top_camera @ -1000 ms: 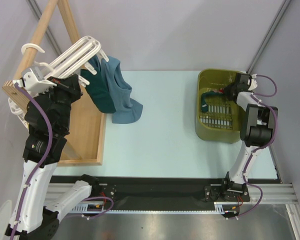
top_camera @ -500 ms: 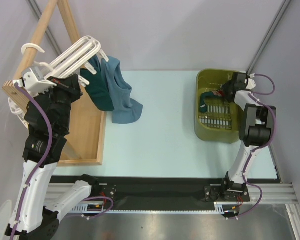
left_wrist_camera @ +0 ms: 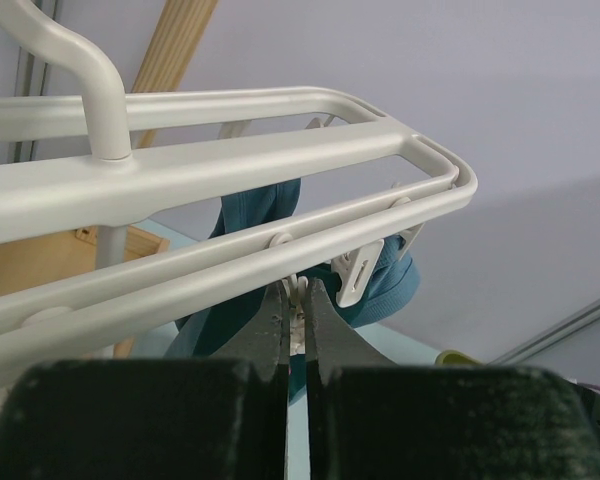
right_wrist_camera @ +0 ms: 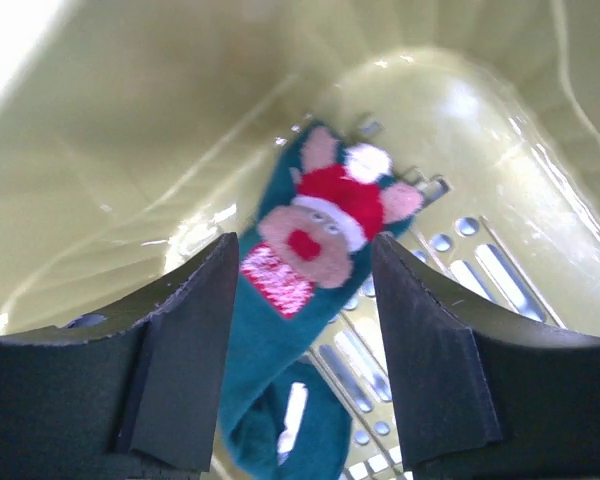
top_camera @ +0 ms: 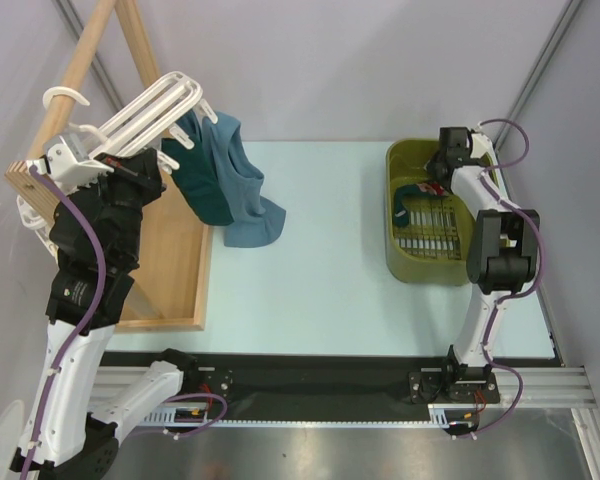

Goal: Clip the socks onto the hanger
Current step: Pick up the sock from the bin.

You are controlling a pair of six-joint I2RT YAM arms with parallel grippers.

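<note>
Pale green table [top_camera: 330,280], wooden rack frame [top_camera: 202,280] at its left edge, olive basket [top_camera: 420,275] far right.

in the left wrist view the hanger [left_wrist_camera: 230,165] runs off the left edge, and its hook is cut by the top edge. just under the hanger's bars, the left gripper [left_wrist_camera: 298,295] has its fingers pressed together over a small white clip [left_wrist_camera: 298,310], and they hide most of it. the hung socks [left_wrist_camera: 255,215] behind the hanger are crossed by its bars. well apart from the hanger, the reindeer sock [right_wrist_camera: 300,290] is blurred in the right wrist view and its lower end is cut by the bottom edge. from above, its motif is too small to read.
</note>
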